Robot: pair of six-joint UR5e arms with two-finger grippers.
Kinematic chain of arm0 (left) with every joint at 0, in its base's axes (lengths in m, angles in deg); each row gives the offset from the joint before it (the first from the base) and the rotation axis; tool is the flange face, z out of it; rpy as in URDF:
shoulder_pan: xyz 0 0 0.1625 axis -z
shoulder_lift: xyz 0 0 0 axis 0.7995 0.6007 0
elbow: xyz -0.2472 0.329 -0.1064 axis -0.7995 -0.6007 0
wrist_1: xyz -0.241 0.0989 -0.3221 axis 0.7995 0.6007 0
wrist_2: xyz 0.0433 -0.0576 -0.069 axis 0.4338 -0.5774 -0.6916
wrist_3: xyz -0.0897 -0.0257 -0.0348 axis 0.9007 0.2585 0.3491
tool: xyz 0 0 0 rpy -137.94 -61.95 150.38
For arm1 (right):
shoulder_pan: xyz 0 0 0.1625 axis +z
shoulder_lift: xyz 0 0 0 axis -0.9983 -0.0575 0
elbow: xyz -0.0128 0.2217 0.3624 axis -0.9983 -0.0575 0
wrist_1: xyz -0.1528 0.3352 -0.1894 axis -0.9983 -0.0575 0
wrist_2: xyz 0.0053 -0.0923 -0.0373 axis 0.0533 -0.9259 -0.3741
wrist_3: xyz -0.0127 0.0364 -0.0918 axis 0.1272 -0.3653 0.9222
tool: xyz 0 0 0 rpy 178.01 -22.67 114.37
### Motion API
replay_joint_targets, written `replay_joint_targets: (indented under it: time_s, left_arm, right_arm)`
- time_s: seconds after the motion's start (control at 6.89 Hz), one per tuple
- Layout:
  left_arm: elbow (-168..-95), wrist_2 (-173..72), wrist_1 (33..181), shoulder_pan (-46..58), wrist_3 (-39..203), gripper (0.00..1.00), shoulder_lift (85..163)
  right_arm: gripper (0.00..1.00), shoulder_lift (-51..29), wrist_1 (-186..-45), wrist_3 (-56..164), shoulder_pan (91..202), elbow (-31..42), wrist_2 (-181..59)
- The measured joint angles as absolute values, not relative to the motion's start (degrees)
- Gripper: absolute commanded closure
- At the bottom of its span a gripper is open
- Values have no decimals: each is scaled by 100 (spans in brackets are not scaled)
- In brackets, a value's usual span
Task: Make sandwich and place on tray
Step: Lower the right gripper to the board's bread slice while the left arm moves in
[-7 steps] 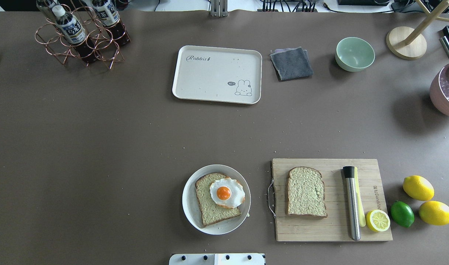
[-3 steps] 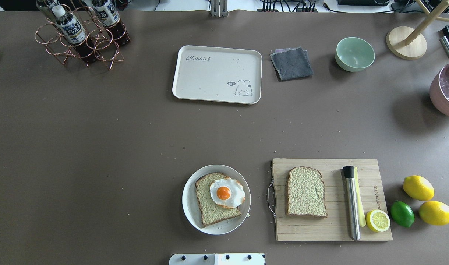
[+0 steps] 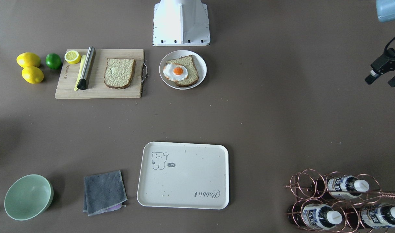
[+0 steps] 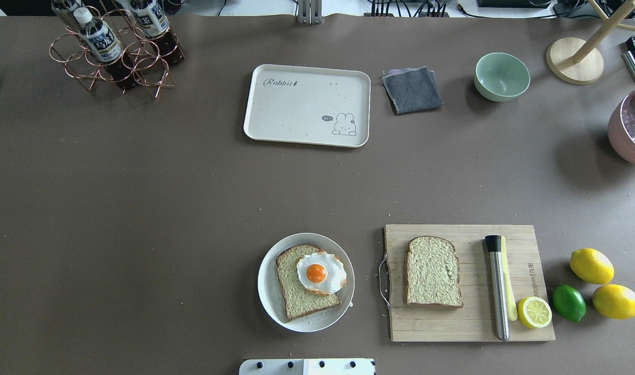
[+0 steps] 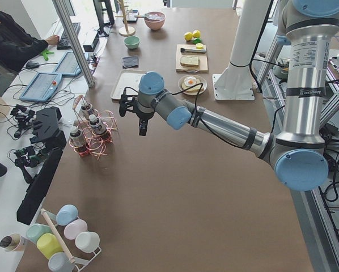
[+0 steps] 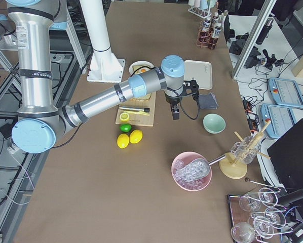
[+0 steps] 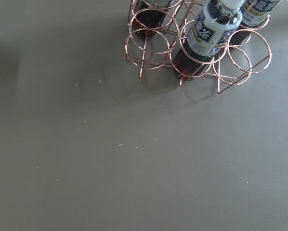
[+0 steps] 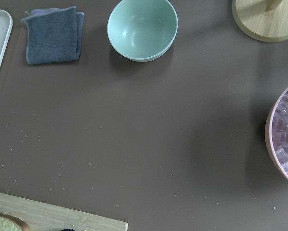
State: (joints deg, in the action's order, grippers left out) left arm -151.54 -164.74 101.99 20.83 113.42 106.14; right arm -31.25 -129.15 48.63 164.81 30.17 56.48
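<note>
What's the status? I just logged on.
Left gripper open, right gripper open. Egg atop plated slice; second slice on cutting board. Tray route unobstructed.

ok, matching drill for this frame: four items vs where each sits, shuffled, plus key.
1 fried egg
2 bare bread slice
3 lemon half
4 grey cloth

A between tray and green bowl
B on the plated bread slice
C flat on cutting board, nothing on top
D board corner, beside the lime

Pairs: 1-B, 2-C, 3-D, 4-A

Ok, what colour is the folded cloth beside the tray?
Dark grey cloth, a lilac layer peeking out underneath; the exterior front-facing view shows it best.
</note>
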Motion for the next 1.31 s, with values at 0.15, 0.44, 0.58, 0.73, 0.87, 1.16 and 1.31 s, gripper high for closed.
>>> replay_joint_targets:
  time_s: [0.15, 0.44, 0.58, 0.73, 0.87, 1.16, 1.31]
  left_arm:
    - [-15186, -16204, 10241, 1675, 11918, 3, 10840]
    - [-15258, -15729, 10277, 910, 13019, 3, 11325]
    - [-15285, -15440, 10289, 529, 13511, 3, 11544]
    - [-15324, -15059, 10291, 125, 13966, 3, 11731]
    - [-15352, -14705, 10292, -219, 14316, 3, 11854]
    - [-15390, -14265, 10286, -612, 14632, 3, 11954]
    - [-15393, -14176, 10282, -672, 14667, 3, 11970]
  right_arm:
    - [0, -3129, -12220, 3953, 16138, 3000, 5625]
    - [0, -3127, -10981, 2292, 15415, 2874, 5506]
    - [0, -3133, -10645, 1724, 15091, 2848, 5400]
    - [0, -3163, -10295, 1150, 14686, 2850, 5178]
    - [0, -3206, -9983, 635, 14170, 2867, 4799]
    - [0, -3341, -9759, 57, 13153, 3003, 4021]
    - [0, -3378, -9737, -170, 12710, 3102, 3762]
